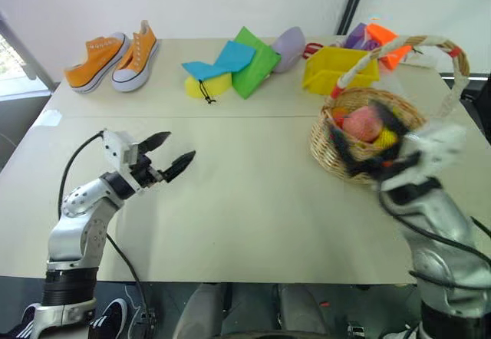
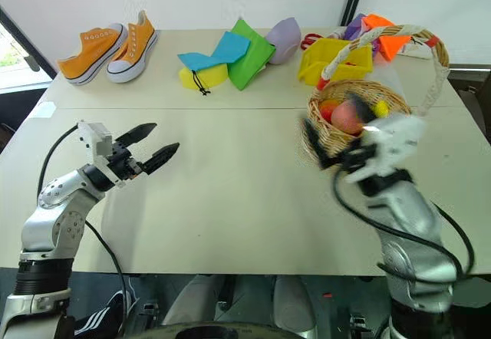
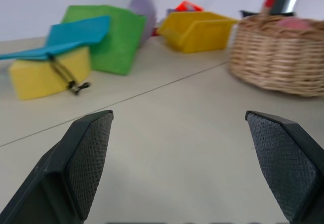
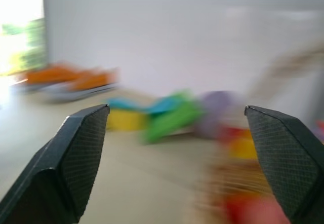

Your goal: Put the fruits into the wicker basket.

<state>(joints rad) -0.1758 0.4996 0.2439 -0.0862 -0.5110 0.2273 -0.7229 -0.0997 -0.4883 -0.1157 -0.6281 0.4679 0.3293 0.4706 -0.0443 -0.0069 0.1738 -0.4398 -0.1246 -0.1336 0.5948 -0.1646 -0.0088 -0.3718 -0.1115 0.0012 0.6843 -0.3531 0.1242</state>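
**Desk:** What is nearest the camera?

**Photographer:** Two arms over a pale table. The left gripper hangs above the bare tabletop on the robot's left side, its two black fingers spread wide with nothing between them. The right gripper sits at the near edge of the wicker basket, blurred in the head views; the right wrist view shows its fingers standing far apart and holding nothing.

**Desk:** And the fruits?

**Photographer:** Inside the basket. The pink-red peach lies near the middle, with the yellow banana just beside it toward the right wall. A small red-orange patch shows at the left inside wall (I cannot tell what it is). The basket stands upright on the right half of the table, its tall handle, wrapped in white and red, arching over it.

**Desk:** Anything behind it?

**Photographer:** A yellow plastic bin just beyond the basket, with orange and purple items behind that. Toward the middle of the far edge, a cluster: a yellow drawstring pouch, a blue piece lying over it, a green piece leaning beside, and a lilac rounded thing. At the far left corner, a pair of orange sneakers with white soles, side by side, well apart from everything else.
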